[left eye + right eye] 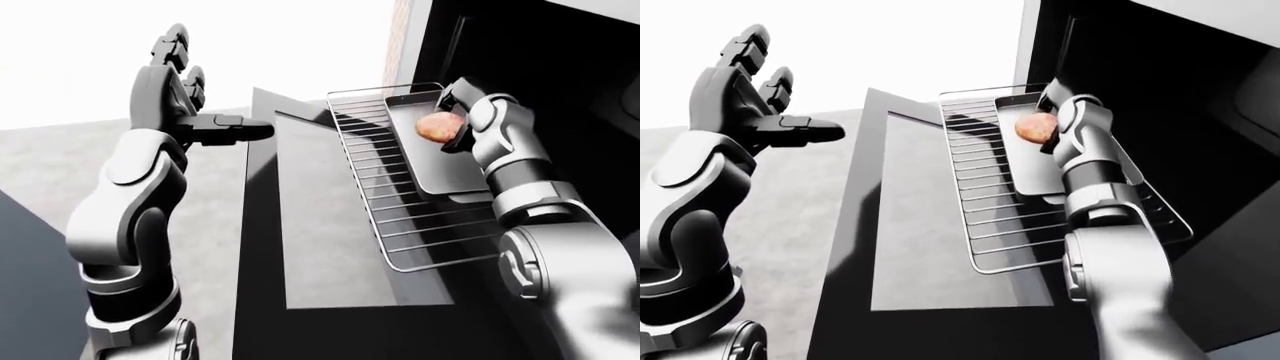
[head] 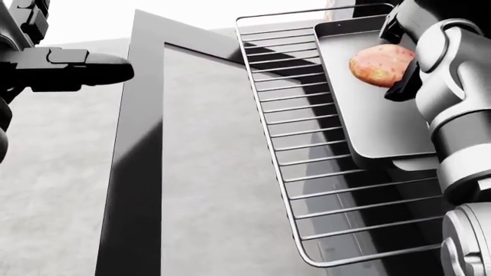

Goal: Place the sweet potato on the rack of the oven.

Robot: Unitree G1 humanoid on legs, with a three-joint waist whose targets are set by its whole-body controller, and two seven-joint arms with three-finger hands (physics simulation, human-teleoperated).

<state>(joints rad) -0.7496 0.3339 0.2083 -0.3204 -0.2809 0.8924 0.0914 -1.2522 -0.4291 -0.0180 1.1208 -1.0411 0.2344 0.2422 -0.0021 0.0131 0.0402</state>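
The round, reddish-brown sweet potato is in the robot's right hand, whose dark fingers close round it from the right side of the head view. The potato is over the upper part of a flat grey metal baking tray; whether it touches the tray I cannot tell. The tray lies on the silver wire oven rack, which is pulled out of the dark oven cavity and stands above the lowered oven door with its grey glass panel. The tray covers the right part of the rack, and the bare wires show at its left and below it in the head view.

The left hand is raised at the left of the left-eye view, well apart from the rack and the door. It is wide, with the fingers spread upward and one dark finger pointing toward the door's edge; it holds nothing. A pale grey floor shows beside the door at the left.
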